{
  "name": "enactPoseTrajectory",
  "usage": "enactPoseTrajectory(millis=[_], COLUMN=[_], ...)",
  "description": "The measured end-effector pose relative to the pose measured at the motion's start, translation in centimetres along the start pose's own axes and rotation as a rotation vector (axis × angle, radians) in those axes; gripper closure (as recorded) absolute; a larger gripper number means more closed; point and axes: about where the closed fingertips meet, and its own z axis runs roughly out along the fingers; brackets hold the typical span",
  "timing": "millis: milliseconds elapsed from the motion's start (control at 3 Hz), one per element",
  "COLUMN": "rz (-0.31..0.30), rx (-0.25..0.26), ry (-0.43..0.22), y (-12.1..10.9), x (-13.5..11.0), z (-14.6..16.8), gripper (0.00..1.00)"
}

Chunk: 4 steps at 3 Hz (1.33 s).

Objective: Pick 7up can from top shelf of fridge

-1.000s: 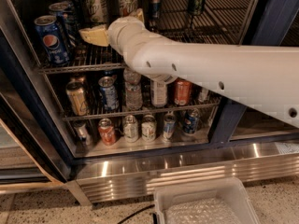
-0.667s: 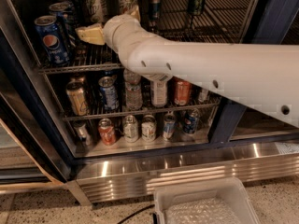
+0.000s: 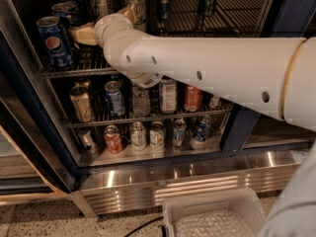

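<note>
7up can (image 3: 138,4) near jaws, top shelf (image 3: 74,73)

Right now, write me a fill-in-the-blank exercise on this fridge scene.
The gripper is inside the fridge, at its ___ shelf.
The blue can beside the gripper reads ___.
The fridge stands ___, not closed.
Missing words: top; Pepsi; open.

- One white jointed robot arm (image 3: 207,68)
- One tan gripper (image 3: 83,33), over the chrome wire top shelf (image 3: 69,73)
- Several blue Pepsi cans (image 3: 52,41)
- Six middle-rack cans (image 3: 114,98)
- Six bottom-row cans (image 3: 157,135)
- One white plastic bin (image 3: 212,214)
</note>
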Motion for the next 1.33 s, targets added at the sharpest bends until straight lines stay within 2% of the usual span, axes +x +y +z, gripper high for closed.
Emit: enactPoseTrajectory(millis=[333,667,1000,1333], rz=[0.000,0.005,0.005,0.005], rx=[-0.005,0.028,0.028,0.028], ry=[-0.008,0.004,0.004,0.004], y=[-0.1,-2.6,-2.6,-2.6], x=[-0.4,0.3,0.3,0.3], z=[0.1,0.3,0.3,0.3], gripper=[0.00,0.00,0.00,0.18])
